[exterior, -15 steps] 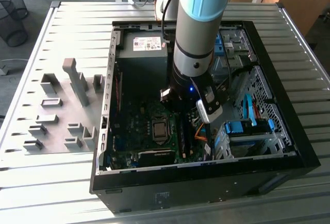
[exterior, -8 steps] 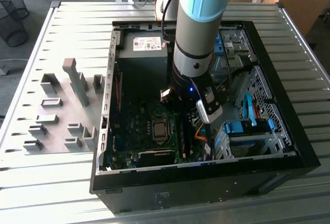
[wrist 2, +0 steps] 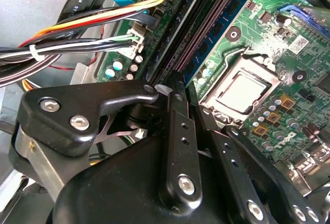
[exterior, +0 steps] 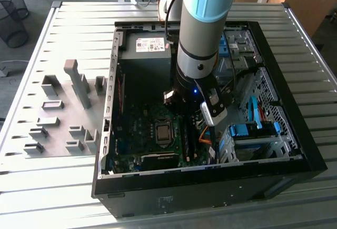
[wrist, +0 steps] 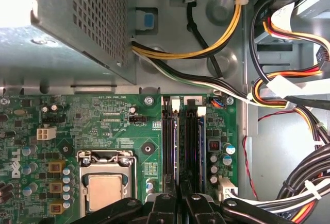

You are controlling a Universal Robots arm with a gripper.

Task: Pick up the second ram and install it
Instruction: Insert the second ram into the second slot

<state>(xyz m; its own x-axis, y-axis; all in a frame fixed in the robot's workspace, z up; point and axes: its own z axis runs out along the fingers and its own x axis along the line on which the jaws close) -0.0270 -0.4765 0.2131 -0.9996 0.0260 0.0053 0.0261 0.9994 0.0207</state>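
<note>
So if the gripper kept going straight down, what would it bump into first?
Probably the memory slots on the motherboard; the gripper sits right over them, though the gap is hard to judge.

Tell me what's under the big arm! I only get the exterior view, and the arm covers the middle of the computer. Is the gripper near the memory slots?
Observer: Yes. In the first wrist view the gripper sits right at one end of the black memory slots.
Operator: Is any stick in there?
Observer: In the second wrist view a blue memory stick stands in one slot. I cannot tell if it is the second one.
Operator: Anything else hiding?
Observer: A yellow cable loops across the case wall beyond the slots.
</note>
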